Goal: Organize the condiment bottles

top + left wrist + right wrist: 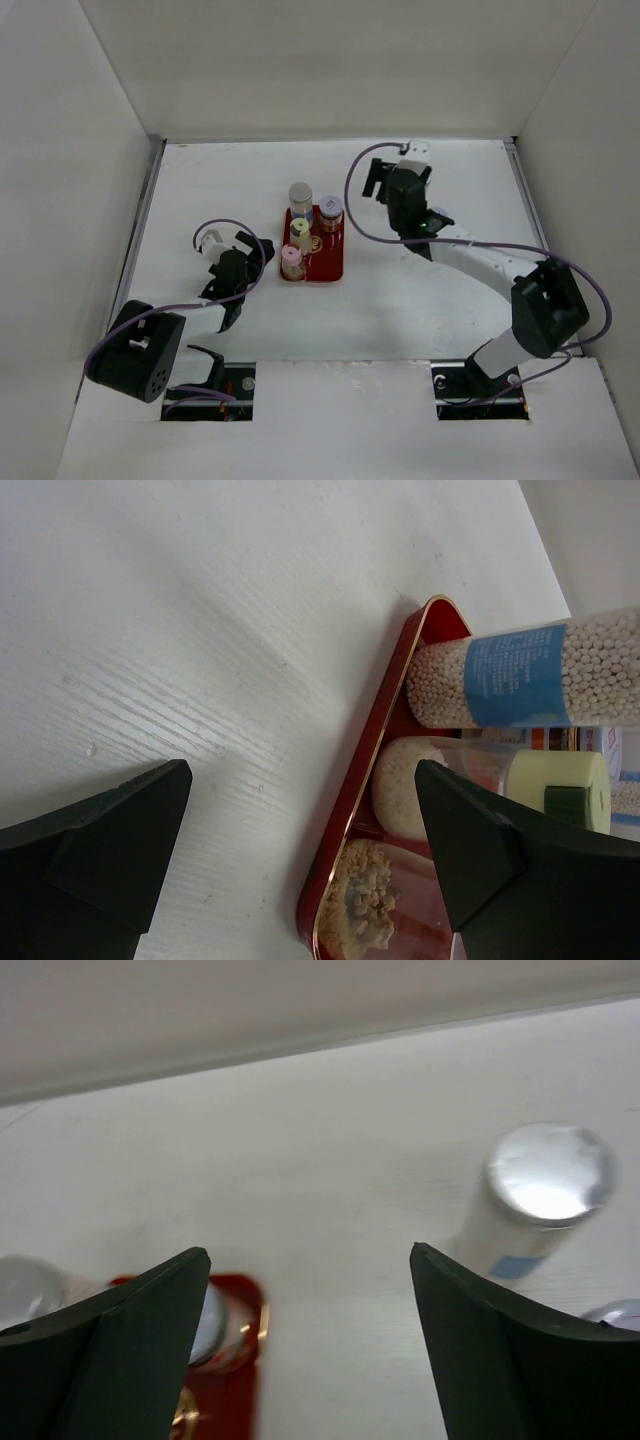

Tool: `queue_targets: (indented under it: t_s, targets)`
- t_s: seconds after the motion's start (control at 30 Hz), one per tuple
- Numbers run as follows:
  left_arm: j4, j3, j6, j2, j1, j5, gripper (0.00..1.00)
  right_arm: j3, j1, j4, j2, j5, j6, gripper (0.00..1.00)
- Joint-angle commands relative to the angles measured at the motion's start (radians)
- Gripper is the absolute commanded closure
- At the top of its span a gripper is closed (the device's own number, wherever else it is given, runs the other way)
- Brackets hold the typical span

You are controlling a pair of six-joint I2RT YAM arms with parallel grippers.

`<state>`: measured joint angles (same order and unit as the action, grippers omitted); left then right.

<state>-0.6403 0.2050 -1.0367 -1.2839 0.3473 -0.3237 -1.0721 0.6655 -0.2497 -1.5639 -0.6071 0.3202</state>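
Note:
Four jars stand on the red tray (pixel 328 262): silver cap (pixel 300 192), lilac cap (pixel 330 209), yellow-green cap (pixel 300 231) and pink cap (pixel 291 258). My left gripper (pixel 258 252) is open and empty at the tray's left edge. In its wrist view (pixel 302 768) the tray rim (pixel 372 770) lies between the fingers, with a blue-labelled jar (pixel 520 675), the yellow-green-capped jar (pixel 470 775) and a crumb-filled jar (pixel 385 900) beyond. My right gripper (pixel 398 200) is open and empty, above bare table (pixel 310 1250). To its right stands a silver-capped, blue-labelled jar (pixel 545 1185).
White walls close in the back and both sides. In the right wrist view a tray corner (pixel 245 1305) with a jar shows behind the left finger, and another pale cap (pixel 620 1315) sits at the right edge. The right arm's purple cable (pixel 352 195) loops over the table.

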Motion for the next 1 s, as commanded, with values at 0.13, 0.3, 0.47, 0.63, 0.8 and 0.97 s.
queue_targets:
  t_s: [0.13, 0.3, 0.47, 0.63, 0.8, 0.97]
  targets:
    - [-0.002, 0.016, 0.003, -0.014, -0.001, 0.008, 0.0, -0.021, -0.256, 0.121, 0.036, -0.074, -0.076, 0.03]
    - [-0.013, 0.014, 0.006, -0.008, 0.002, 0.008, 0.0, -0.087, -0.315, 0.136, -0.06, 0.048, -0.073, 0.0]
    - [-0.018, 0.019, 0.006, -0.04, 0.002, 0.008, 0.0, -0.182, -0.338, 0.139, -0.154, 0.125, -0.066, 0.01]
    - [-0.028, 0.017, 0.006, -0.055, -0.005, 0.028, 0.0, -0.232, -0.341, 0.165, -0.209, 0.142, -0.064, 0.22]
    - [-0.036, 0.019, 0.006, -0.052, -0.005, 0.029, 0.0, -0.216, -0.338, 0.179, -0.203, 0.132, -0.058, 0.17]
    - [-0.038, 0.016, 0.006, -0.043, -0.005, 0.029, 0.0, -0.203, -0.338, 0.196, -0.211, 0.132, -0.041, 0.3]
